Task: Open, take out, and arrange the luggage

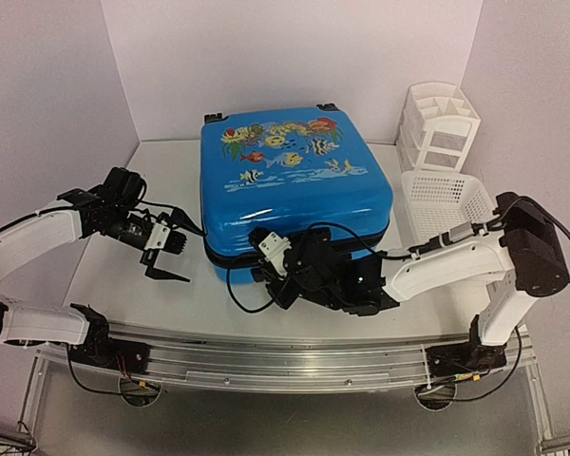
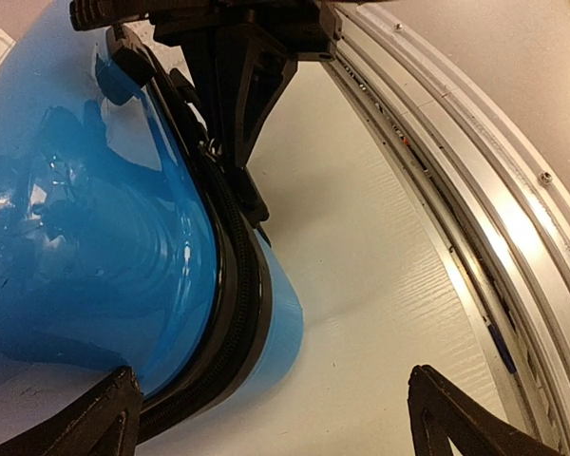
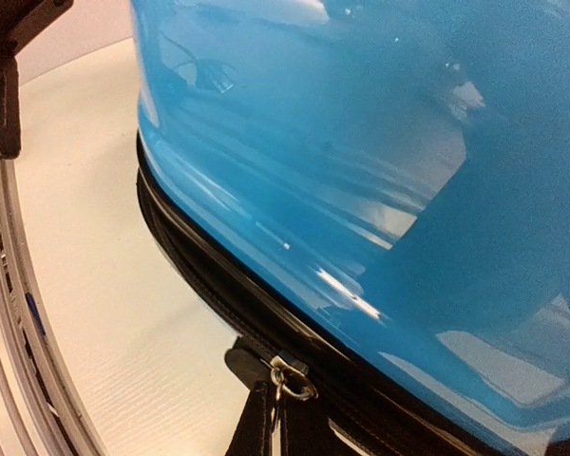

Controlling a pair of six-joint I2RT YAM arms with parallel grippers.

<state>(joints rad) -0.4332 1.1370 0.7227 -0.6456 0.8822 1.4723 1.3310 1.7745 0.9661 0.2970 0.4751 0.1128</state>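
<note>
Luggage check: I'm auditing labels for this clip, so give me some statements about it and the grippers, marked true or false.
1. The luggage lies closed on the table. True.
2. The left gripper is shut on the luggage. False: it is open beside the near left corner, holding nothing.
3. The right gripper is shut on the zipper pull. True.
4. The white basket sits on the luggage. False: it stands on the table, right of it.
</note>
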